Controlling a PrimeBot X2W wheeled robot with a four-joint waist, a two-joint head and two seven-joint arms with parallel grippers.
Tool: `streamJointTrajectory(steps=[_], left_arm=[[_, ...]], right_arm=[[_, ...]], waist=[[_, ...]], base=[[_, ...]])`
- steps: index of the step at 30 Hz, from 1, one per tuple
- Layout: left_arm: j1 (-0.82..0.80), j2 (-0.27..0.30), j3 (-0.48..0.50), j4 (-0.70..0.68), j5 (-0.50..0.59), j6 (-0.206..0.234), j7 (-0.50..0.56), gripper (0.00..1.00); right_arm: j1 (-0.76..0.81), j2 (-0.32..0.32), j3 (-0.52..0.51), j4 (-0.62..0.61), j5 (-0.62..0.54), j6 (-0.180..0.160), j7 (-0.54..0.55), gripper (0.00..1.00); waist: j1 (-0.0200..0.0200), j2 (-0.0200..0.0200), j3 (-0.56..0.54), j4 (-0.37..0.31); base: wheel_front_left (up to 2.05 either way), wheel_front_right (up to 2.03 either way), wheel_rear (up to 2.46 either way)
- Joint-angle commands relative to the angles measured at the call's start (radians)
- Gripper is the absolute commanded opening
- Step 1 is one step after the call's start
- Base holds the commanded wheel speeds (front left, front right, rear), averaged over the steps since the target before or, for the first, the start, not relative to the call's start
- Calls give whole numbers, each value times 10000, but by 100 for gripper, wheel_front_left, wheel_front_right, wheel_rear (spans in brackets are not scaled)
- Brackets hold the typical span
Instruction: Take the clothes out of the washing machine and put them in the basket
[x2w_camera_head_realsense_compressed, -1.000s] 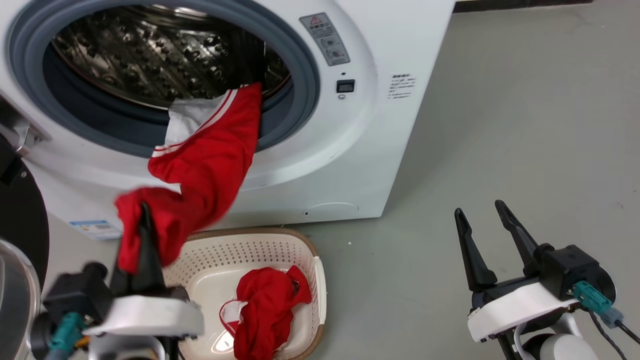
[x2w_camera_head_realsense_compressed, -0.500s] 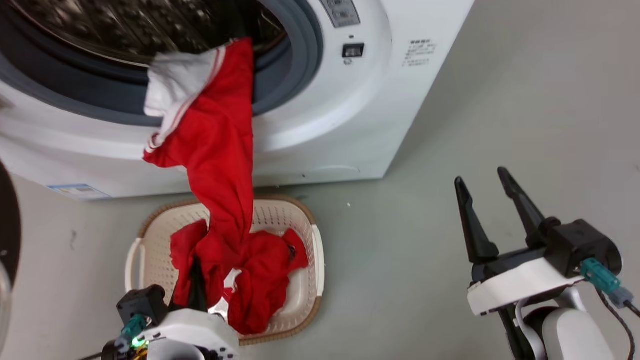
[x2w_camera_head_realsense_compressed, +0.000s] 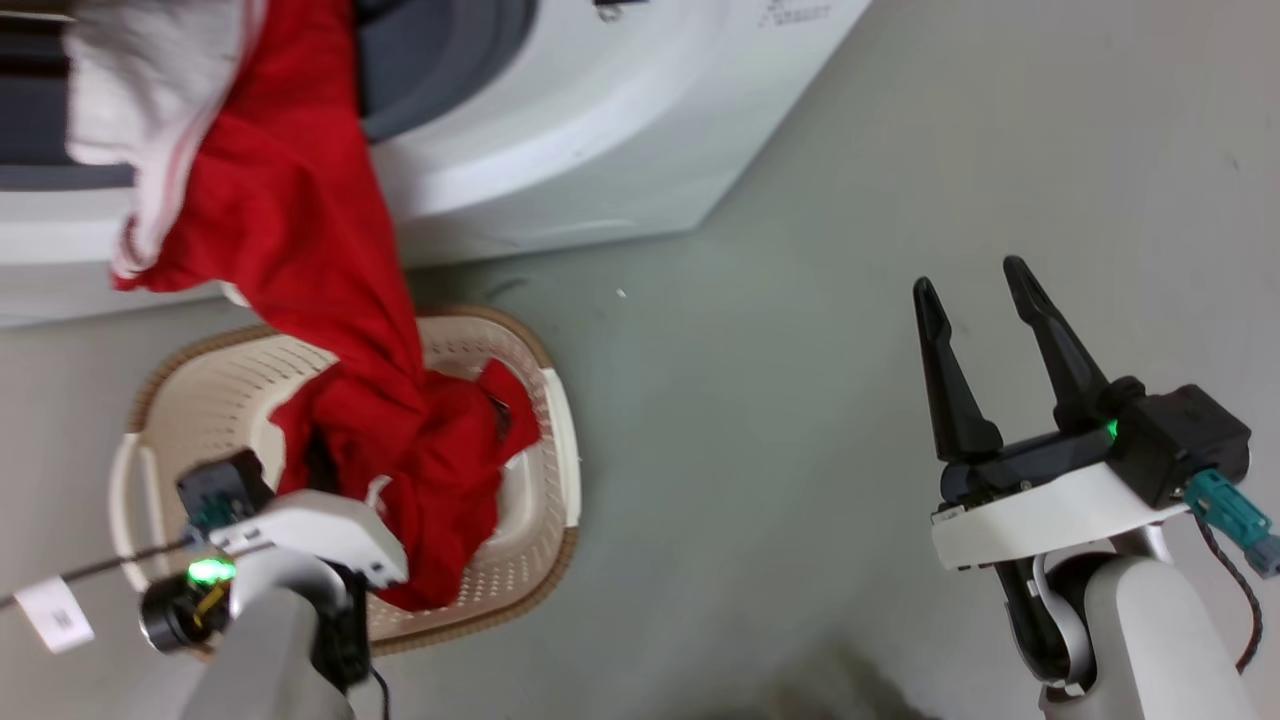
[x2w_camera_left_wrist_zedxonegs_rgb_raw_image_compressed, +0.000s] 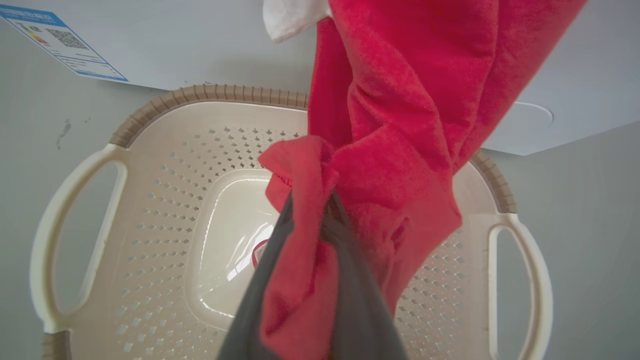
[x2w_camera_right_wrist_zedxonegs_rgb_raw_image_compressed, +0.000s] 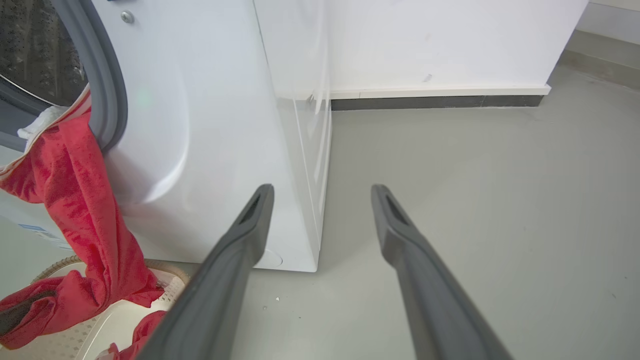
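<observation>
In the head view, the left gripper (x2w_camera_head_realsense_compressed: 322, 462) sits low over the basket (x2w_camera_head_realsense_compressed: 548, 400) at seven o'clock. Its fingers are buried in the clothes (x2w_camera_head_realsense_compressed: 300, 230): one long red garment runs from the washing machine (x2w_camera_head_realsense_compressed: 560, 130) porthole at eleven o'clock down onto a red heap in the basket. Its white-trimmed end lies on the porthole lip, so letting go now would likely leave it hanging. It seems better to draw on toward six o'clock until that end drops, then release over the basket's middle. The right gripper (x2w_camera_head_realsense_compressed: 966, 275) at four o'clock is spread wide and empty above the floor (x2w_camera_head_realsense_compressed: 780, 400).

In the left wrist view, the fingers are pinched tight on a red fold. The basket's glossy bottom lies at seven o'clock and a blue-edged sticker (x2w_camera_left_wrist_zedxonegs_rgb_raw_image_compressed: 60, 42) at ten.

In the right wrist view, the cloth drapes over the grey rubber rim (x2w_camera_right_wrist_zedxonegs_rgb_raw_image_compressed: 107, 100) at nine o'clock, where it may drag or catch.
</observation>
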Motion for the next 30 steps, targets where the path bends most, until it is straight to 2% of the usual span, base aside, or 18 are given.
streamJointTrajectory(steps=[1,11,18,19,20,21,22,30], left_arm=[[-418,161,67,300,94,-67,-60,0],[-2283,855,694,2242,260,-250,-100,0],[-3169,1187,810,3317,315,-582,-103,0],[-3264,1221,794,3474,338,-617,-104,8],[-3357,1239,783,3607,344,-665,-104,33],[-3438,1247,779,3716,359,-689,-104,64],[-3494,1259,755,3816,380,-757,-104,100],[-2784,935,925,4125,305,-1114,-105,100]], right_arm=[[-231,9,48,39,52,-7,-131,100],[-728,10,284,540,385,-7,-622,100],[-920,7,489,889,535,-7,-868,100],[-926,7,519,940,551,-7,-876,100],[-934,7,544,1002,574,-7,-909,100],[-939,6,560,1070,579,-7,-934,100],[-950,6,569,1128,587,-7,-947,100],[-738,6,503,1466,416,-7,-1025,100]], waist=[[-2,0,689,-527],[-2,0,1781,-1164],[-2,0,1941,-1357],[-2,0,1934,-1368],[-2,0,1912,-1379],[-2,0,1858,-1384],[-2,0,1803,-1385],[-2,0,521,-1194]], base=[[0,0,0],[0,0,0],[0,0,0],[0,0,0],[0,0,0],[0,0,0],[0,0,0],[0,0,0]])
